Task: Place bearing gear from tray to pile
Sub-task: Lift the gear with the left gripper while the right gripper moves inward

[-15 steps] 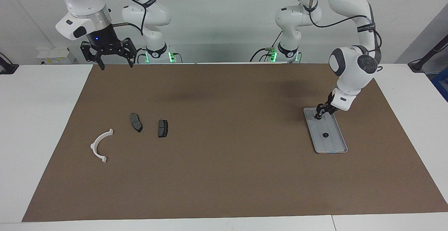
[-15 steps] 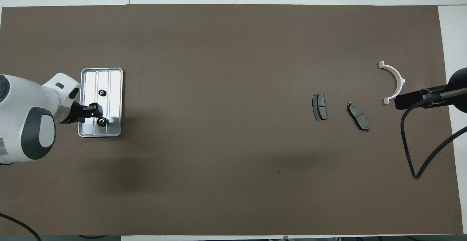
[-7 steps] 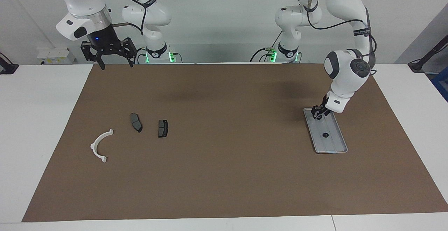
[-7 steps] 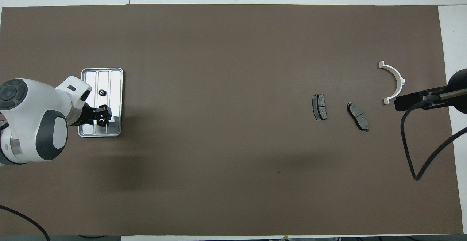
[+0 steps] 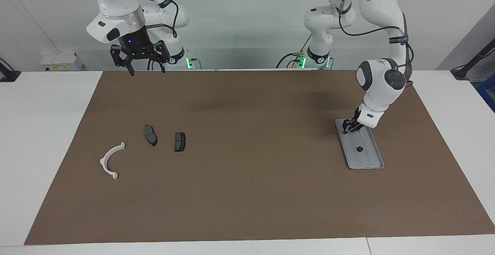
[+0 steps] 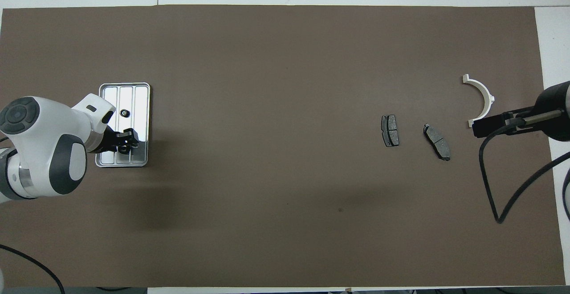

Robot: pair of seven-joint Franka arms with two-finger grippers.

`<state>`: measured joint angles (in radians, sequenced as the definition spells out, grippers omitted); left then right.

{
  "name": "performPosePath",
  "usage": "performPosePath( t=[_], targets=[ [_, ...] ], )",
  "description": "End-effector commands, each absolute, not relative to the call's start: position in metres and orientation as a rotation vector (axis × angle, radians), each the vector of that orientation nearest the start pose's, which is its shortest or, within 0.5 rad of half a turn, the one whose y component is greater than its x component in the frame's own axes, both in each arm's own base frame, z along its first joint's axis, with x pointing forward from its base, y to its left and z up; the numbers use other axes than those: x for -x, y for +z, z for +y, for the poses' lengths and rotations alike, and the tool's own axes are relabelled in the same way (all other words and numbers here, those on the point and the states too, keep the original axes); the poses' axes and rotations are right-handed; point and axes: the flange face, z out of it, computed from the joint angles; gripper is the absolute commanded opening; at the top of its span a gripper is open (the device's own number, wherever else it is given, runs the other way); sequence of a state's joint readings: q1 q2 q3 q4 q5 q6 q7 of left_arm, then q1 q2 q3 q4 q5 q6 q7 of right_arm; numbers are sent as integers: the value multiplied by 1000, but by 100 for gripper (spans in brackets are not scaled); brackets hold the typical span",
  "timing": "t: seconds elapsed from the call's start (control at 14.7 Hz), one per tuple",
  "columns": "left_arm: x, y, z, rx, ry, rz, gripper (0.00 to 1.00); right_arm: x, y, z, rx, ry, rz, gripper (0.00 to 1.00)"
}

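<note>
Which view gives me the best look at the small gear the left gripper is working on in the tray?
The overhead view: the bearing gear shows as a dark ring between the left gripper tips on the tray floor. In the facing view the left gripper hides it; only the tray's second gear shows.

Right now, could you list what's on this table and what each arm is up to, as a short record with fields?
Tray: toward the left arm's end, on the brown mat
In the tray: two small dark gears
Left pincer: low over the tray's end nearer the robots, at one gear
Right pincer: open, raised, moving sideways
Pile: white bracket, two dark pads, toward the right arm's end
</note>
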<state>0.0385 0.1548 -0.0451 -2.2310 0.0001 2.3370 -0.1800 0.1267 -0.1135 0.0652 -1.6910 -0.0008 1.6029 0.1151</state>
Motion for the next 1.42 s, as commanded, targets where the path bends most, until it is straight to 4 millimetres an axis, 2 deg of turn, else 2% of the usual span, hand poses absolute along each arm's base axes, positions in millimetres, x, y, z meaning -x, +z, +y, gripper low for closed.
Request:
performPosePath(
  t=[0.0, 0.2, 0.41, 0.75, 0.95, 1.09, 1.29, 1.36],
  targets=[
    [-534, 297, -4, 3139, 69, -261, 58, -513, 602, 136, 3123, -52, 38, 100],
    [-532, 295, -4, 3139, 79, -263, 58, -519, 568, 180, 3099, -62, 201, 100],
    [-530, 294, -4, 3138, 83, -261, 58, -533, 541, 191, 3078, -38, 402, 100],
    [-526, 290, -3, 3136, 105, -263, 36, -546, 487, 227, 3052, 22, 649, 100],
    [-529, 293, -3, 3136, 96, -279, 14, -553, 465, 234, 3056, 34, 669, 100],
    [-545, 312, -8, 3139, 70, -304, 14, -553, 459, 236, 3064, 39, 666, 100],
    [-570, 360, -62, 3148, 43, -453, 14, -552, 459, 236, 3073, 36, 658, 100],
    [-575, 366, -89, 3141, 33, -511, 14, -552, 460, 236, 3073, 36, 658, 100]
  ],
)
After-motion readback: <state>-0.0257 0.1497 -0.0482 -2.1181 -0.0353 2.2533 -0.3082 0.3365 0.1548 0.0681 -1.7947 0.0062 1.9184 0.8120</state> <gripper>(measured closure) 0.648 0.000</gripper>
